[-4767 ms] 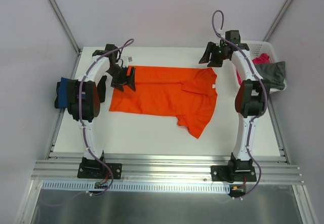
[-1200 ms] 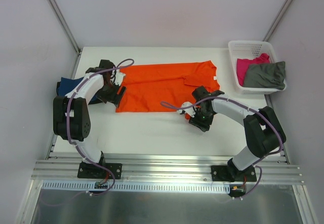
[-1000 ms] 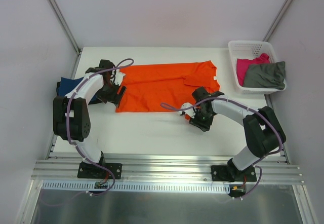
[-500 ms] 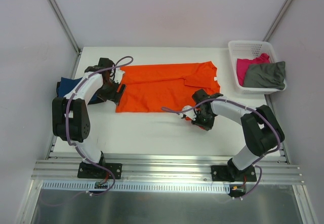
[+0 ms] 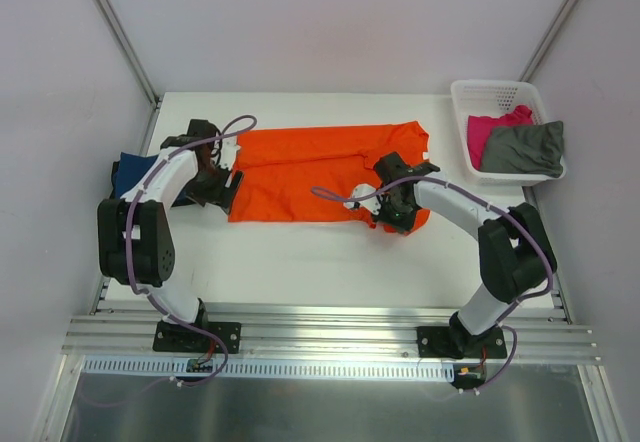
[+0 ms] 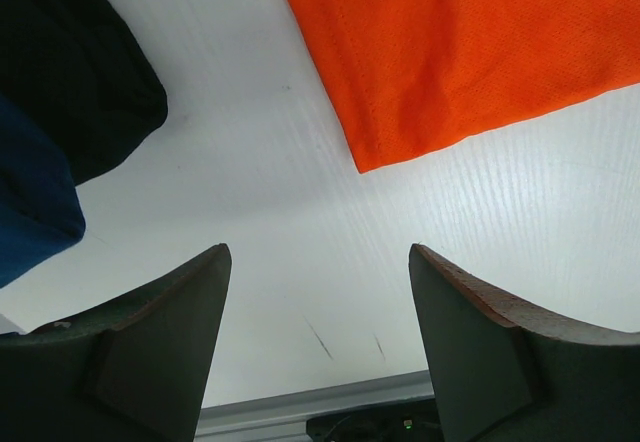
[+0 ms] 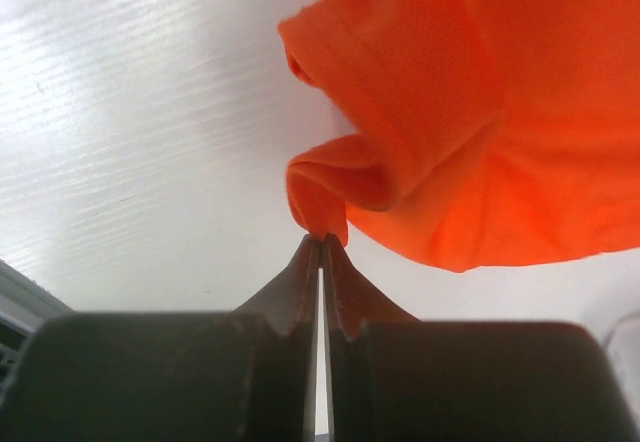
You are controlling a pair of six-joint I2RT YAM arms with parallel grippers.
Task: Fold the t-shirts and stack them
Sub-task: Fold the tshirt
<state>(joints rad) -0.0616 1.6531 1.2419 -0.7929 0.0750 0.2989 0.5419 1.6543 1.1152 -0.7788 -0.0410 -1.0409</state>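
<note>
A white counter [image 5: 300, 262] fills the grey-walled enclosure. The left wrist view shows fine streaks and a few short dark scratches [image 6: 320, 340] on its surface. A white lattice plastic basket [image 5: 497, 95] sits at the far right corner. Aluminium rails [image 5: 330, 334] run along the near edge, with a white perforated strip [image 5: 300, 369] just in front of them.

Bright, even light from above; faint soft shadows on the white table [image 5: 300, 252]. In the wrist views the table shows streaky glare, the orange t-shirt [image 6: 470, 52] is sharp, near fingers [image 6: 150, 352] dark, blurred.
</note>
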